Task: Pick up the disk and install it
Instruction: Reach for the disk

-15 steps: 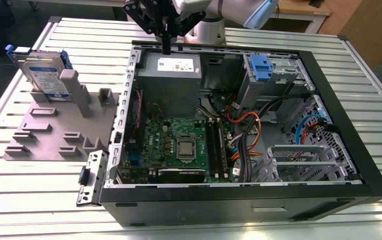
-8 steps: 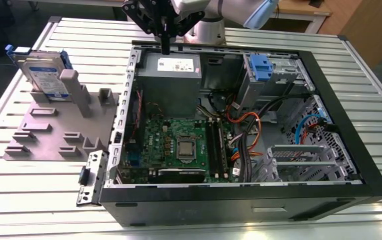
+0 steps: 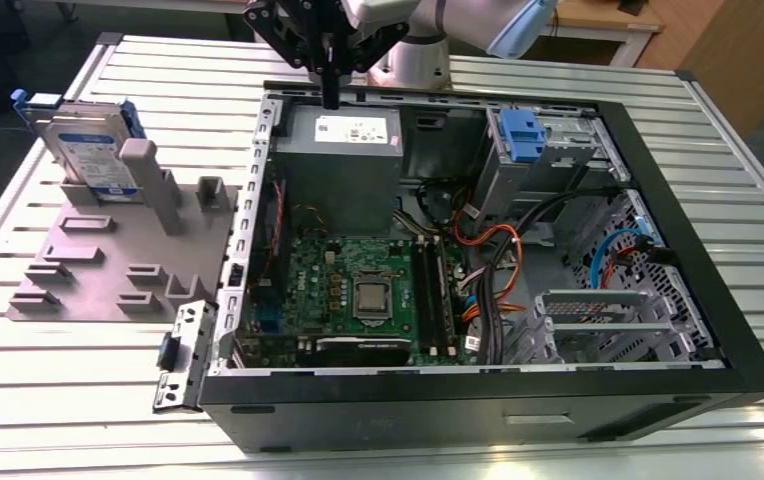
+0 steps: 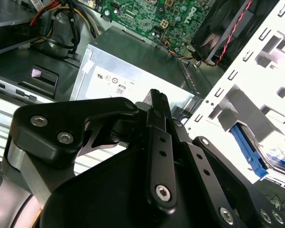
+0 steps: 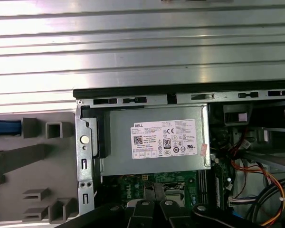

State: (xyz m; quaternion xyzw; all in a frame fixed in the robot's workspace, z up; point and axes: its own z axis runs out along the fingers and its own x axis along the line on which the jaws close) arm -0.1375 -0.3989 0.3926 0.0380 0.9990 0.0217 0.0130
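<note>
**A:** What does the exterior view tell you?

**B:** Your gripper [image 3: 333,97] hangs over the back edge of the open computer case [image 3: 489,410], just above the grey metal box [image 3: 342,150]. Its fingers are pressed together, with nothing between them. The disk [image 3: 89,150] stands upright in the grey stand [image 3: 89,250] on the worktop [image 3: 62,380]. It is toward the exterior view's left, well apart from the gripper. The case's side wall stands between the two, and the air above that wall is open.

**A:** How much room is there inside the case?

**B:** The green board [image 3: 355,290] lies low and flat. Wires [image 3: 489,250] crowd the exterior view's right side, near the blue latch [image 3: 522,135].

**A:** And the second wrist view?

**B:** You look along the gripper's [image 4: 159,95] black links. Its closed tip sits over the grey metal box [image 4: 133,71]. Past the white case edge [image 4: 237,95], which is full of holes, you catch a bit of the disk's [image 4: 249,147] blue bracket.

**A:** And the first wrist view?

**B:** You look straight down. The case's back rim [image 5: 133,92] runs as a straight line, with bare worktop [image 5: 142,47] slats behind it. The grey metal box [image 5: 118,142] sits just inside the rim. Beside the case lies the grey stand [image 5: 19,156], where the disk [image 5: 4,127] shows as a thin blue strip. The exterior view gives you the whole disk, while both wrist views give you just a sliver.
</note>
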